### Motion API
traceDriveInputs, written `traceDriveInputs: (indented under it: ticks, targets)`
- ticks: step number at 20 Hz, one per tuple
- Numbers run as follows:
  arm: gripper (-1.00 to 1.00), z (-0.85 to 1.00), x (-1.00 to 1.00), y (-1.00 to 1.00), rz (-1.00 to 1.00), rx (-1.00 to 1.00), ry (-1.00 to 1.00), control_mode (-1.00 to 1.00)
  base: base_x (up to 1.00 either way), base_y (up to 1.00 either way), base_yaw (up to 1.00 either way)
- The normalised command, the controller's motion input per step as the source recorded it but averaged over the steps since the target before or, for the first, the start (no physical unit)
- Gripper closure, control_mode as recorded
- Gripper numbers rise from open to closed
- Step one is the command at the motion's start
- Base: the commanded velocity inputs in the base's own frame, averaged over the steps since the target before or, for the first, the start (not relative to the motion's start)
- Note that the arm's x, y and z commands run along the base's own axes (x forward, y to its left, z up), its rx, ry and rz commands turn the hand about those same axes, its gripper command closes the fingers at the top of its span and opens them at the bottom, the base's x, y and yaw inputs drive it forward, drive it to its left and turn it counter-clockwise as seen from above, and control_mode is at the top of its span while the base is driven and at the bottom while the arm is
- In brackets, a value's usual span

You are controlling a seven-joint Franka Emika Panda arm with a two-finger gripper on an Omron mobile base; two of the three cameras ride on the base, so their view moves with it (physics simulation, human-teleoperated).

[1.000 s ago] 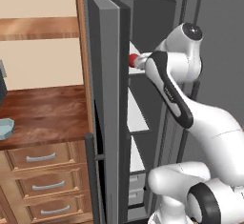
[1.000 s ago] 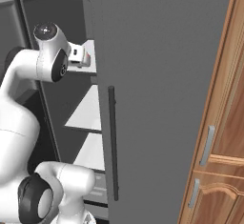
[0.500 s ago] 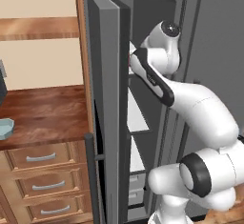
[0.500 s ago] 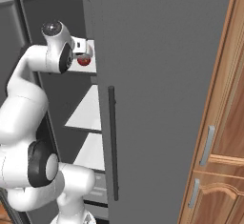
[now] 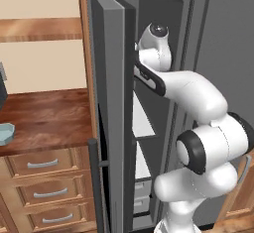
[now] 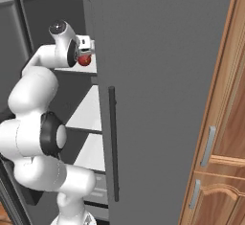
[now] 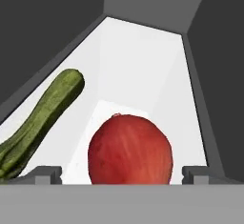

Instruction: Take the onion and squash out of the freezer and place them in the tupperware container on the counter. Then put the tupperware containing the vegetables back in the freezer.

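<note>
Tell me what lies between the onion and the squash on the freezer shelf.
Nothing: in the hand view, bare white shelf separates the onion from the squash.

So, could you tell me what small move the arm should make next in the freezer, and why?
Probably ease the gripper slightly further forward, then close. Its jaws stand open with a fingertip either side of the onion, which sits centred between them on the white shelf; the squash lies clear to one side.
</note>
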Motion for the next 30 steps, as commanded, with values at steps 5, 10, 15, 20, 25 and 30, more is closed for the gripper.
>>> traceDriveInputs:
  ticks: [5, 10, 15, 20, 25, 30]
  targets:
    - [-1.00, -0.33, 0.49, 0.00, 0.00, -0.05, 0.01, -1.00, 0.00, 0.00, 0.00]
    - [1.00, -0.30, 0.11, 0.00, 0.00, -0.03, 0.00, -1.00, 0.00, 0.00, 0.00]
    - [1.00, -0.11, -0.19, -0.21, 0.00, 0.00, 0.00, -1.00, 0.00, 0.00, 0.00]
    - [1.00, 0.00, -0.81, -0.45, 0.00, 0.04, -0.04, -1.00, 0.00, 0.00, 0.00]
    - [1.00, 0.00, -1.00, -0.05, 0.00, 0.07, -0.06, -1.00, 0.00, 0.00, 0.00]
    - [1.00, 0.08, -1.00, -0.15, 0.00, 0.07, -0.05, -1.00, 0.00, 0.00, 0.00]
